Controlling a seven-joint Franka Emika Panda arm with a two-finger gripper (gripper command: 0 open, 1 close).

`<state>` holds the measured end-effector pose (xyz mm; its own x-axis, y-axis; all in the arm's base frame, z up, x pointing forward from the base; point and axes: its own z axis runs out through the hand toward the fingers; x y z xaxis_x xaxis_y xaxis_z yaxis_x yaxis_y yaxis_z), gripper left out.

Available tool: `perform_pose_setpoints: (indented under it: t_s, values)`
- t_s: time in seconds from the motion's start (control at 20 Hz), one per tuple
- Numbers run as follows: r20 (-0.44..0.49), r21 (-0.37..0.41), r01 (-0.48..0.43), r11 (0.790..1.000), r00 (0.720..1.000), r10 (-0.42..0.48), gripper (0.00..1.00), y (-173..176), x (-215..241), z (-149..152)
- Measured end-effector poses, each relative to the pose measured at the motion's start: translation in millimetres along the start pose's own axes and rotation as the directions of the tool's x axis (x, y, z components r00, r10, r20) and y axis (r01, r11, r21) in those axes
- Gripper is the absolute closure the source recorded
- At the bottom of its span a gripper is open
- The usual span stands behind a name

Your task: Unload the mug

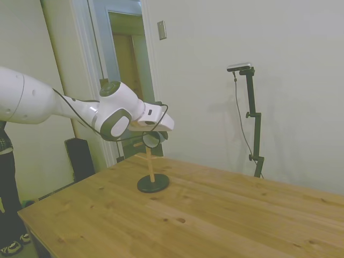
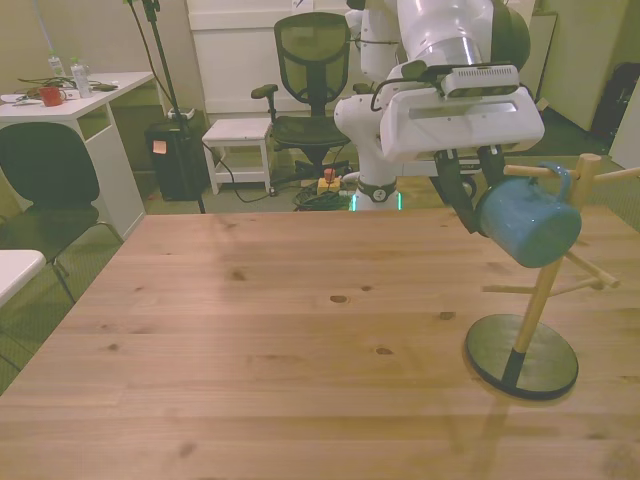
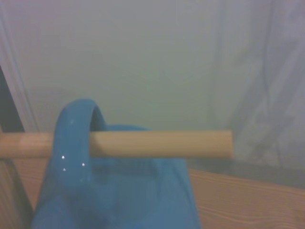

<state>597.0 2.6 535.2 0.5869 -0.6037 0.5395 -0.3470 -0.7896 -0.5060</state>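
At the stand's [image 2: 538, 300] upper peg [image 3: 157, 144], on the front view's right: mug [image 2: 528, 226] hanging by its handle [image 3: 75, 138], just below the jaws [image 2: 470, 190], peg axis horizontal; jaw state impossible to tell.

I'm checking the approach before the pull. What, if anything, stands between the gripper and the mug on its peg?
Nothing visible does. The gripper is right at the mug, which hangs by its handle on a peg of the wooden stand. The peg's free end is bare.

Peg stand [image 1: 152, 180] beneath arm [image 1: 80, 110]
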Motion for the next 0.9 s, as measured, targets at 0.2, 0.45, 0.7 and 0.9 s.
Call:
perform_pose_setpoints:
  t_s: [0.2,0.45,0.7,0.9]
  values:
    - [0.001,0.006,0.002,1.000,1.000,-0.002,1.00,1,1,0]
    - [-0.003,0.013,0.001,1.000,1.000,-0.001,1.00,3,4,-4]
    - [-0.009,0.022,0.007,1.000,1.000,-0.007,1.00,2,7,-10]
    - [-0.012,0.027,0.014,1.000,1.000,-0.014,1.00,-1,6,-14]
